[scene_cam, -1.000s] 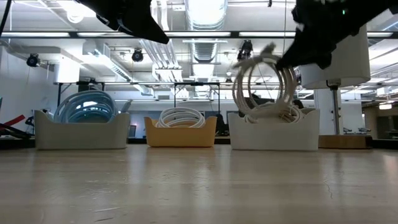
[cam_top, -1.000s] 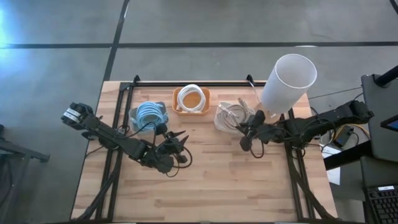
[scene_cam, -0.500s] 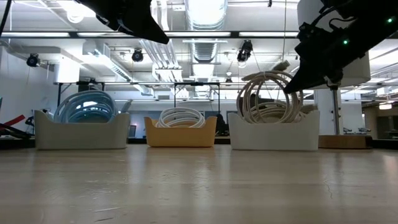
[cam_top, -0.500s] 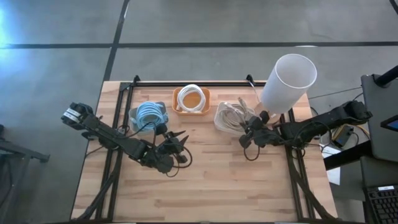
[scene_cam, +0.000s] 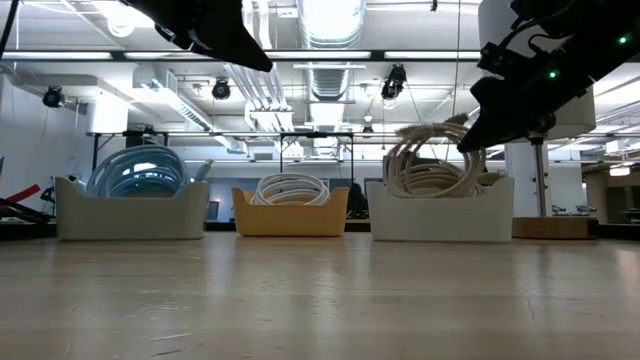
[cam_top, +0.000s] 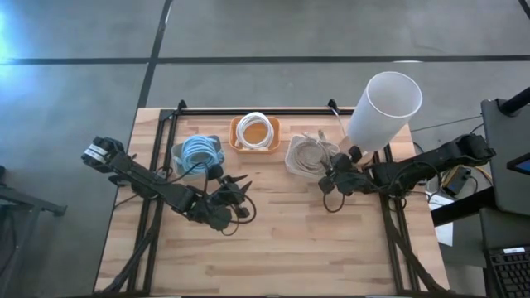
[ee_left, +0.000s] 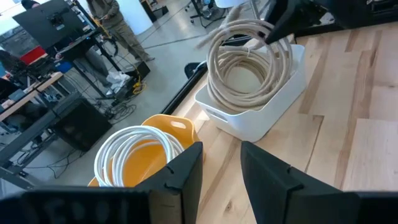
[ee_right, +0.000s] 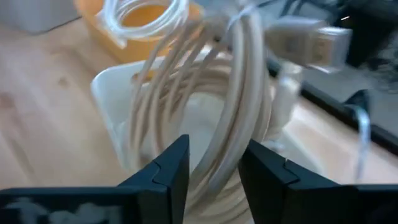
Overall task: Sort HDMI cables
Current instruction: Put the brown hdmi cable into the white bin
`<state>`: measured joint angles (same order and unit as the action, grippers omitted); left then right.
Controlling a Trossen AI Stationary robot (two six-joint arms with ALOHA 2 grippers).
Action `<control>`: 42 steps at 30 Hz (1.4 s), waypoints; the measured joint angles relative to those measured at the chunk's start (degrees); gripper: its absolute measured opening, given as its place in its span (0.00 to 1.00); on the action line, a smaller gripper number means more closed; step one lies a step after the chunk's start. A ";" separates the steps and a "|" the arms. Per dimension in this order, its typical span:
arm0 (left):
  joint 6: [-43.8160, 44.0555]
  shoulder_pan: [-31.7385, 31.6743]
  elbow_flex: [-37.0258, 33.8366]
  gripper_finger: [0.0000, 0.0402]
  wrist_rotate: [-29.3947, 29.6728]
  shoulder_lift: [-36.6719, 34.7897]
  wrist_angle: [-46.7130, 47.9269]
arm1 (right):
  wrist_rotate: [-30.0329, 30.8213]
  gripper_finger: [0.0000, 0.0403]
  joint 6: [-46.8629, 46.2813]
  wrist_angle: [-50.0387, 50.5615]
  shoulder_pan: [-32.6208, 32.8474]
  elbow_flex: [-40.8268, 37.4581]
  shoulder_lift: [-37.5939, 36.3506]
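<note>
Here, the left pincer gapes empty and the right still has cable between its fingers, over a wooden table with 3 bins.

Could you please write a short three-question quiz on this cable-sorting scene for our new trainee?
1. True or false: the orange bin holds a white cable coil.
2. Which bin holds the light blue coils: A) the left bin, B) the middle, C) the right?
3. Fill in: the right gripper hangs over the white bin of ____ coils.

Key: 1 true; 2 A; 3 beige.
</note>
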<state>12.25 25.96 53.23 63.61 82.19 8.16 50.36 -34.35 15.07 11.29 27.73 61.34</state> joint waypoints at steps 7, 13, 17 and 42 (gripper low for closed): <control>0.00 0.00 0.00 0.31 0.00 0.00 0.00 | 2.47 0.36 -1.14 -0.12 0.00 0.01 -0.03; 0.00 0.00 0.00 0.31 0.00 0.00 0.02 | 2.58 0.36 -3.26 5.49 0.00 0.04 -0.08; 0.00 0.00 0.00 0.31 0.00 0.00 0.03 | 1.92 0.36 -10.71 11.87 0.05 0.07 -0.09; 1.40 0.00 0.00 0.31 0.02 0.00 0.00 | 6.18 0.38 -10.69 8.59 0.04 0.11 -0.09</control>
<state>13.65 25.96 53.23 63.64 82.19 8.16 56.55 -45.04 23.66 11.33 27.83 61.25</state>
